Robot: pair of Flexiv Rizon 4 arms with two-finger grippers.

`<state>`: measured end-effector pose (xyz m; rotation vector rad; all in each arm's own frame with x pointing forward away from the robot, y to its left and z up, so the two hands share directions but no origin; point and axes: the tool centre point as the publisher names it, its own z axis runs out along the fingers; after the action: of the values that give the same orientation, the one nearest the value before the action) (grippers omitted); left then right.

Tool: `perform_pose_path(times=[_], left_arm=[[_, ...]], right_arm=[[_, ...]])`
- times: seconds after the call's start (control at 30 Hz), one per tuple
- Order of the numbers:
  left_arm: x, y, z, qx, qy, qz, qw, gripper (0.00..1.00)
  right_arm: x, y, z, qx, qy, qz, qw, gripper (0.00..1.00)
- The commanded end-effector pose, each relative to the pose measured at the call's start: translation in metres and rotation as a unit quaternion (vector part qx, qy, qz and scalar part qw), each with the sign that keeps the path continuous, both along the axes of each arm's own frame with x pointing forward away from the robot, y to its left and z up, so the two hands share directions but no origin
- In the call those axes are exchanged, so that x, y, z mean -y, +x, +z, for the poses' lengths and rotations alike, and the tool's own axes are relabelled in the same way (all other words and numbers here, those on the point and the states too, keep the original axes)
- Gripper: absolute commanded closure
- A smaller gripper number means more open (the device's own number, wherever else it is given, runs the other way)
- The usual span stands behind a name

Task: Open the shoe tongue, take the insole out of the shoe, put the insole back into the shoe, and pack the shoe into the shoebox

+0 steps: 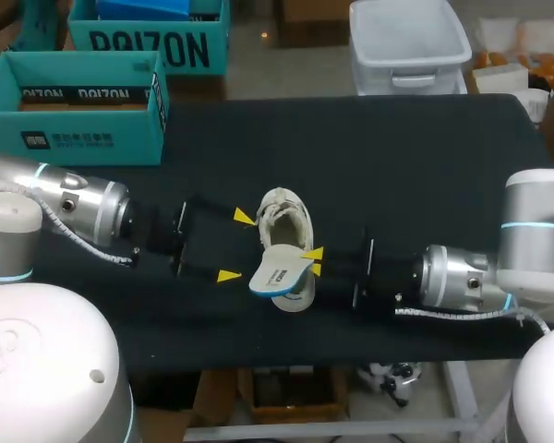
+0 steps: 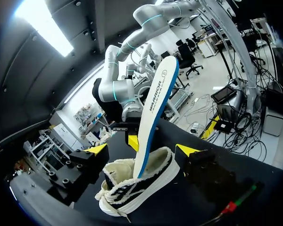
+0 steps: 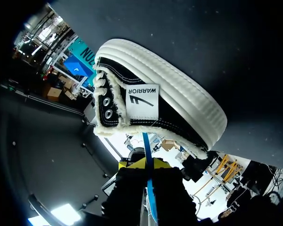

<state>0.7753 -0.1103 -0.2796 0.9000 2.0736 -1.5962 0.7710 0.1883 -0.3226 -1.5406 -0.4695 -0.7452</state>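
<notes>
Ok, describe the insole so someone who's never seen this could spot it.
On the dark table, find the shoe lying at its middle. The insole stands up out of its opening, pinched by the right gripper. It is thin, flat and white with a blue edge, unlike the fleecy black shoe.

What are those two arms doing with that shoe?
The right gripper is shut on a white, blue-edged insole. One end of the insole sits inside the shoe and the rest sticks out. The shoe lies on the black table. The left gripper is open and faces the shoe from the other side. The teal shoebox waits at the table's far left, and the shoe is not yet packed.
</notes>
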Motion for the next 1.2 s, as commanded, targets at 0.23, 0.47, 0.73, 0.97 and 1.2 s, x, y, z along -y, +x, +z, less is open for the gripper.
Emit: perform_pose_path(times=[0.23,0.47,0.73,0.97,1.2], left_arm=[[0.02,-0.004,-0.023,-0.003,-0.008,0.007,1.0,0.14],[0.028,-0.005,-0.028,0.005,-0.004,0.014,1.0,0.35],[0.035,0.003,-0.036,0.006,-0.007,0.032,0.999,0.7],[0.04,0.006,-0.041,0.008,-0.005,0.038,0.999,1.0],[0.042,0.009,-0.044,0.011,0.001,0.04,0.999,1.0]], right_arm=[[0.002,0.006,-0.004,0.004,-0.001,0.013,1.0,1.0],[0.002,0.008,-0.005,0.006,-0.002,0.014,1.0,1.0],[0.002,0.013,-0.009,0.006,-0.001,0.02,1.0,1.0],[0.001,0.014,-0.009,0.005,-0.001,0.024,1.0,1.0],[0.0,0.016,-0.015,-0.001,-0.001,0.026,1.0,1.0]])
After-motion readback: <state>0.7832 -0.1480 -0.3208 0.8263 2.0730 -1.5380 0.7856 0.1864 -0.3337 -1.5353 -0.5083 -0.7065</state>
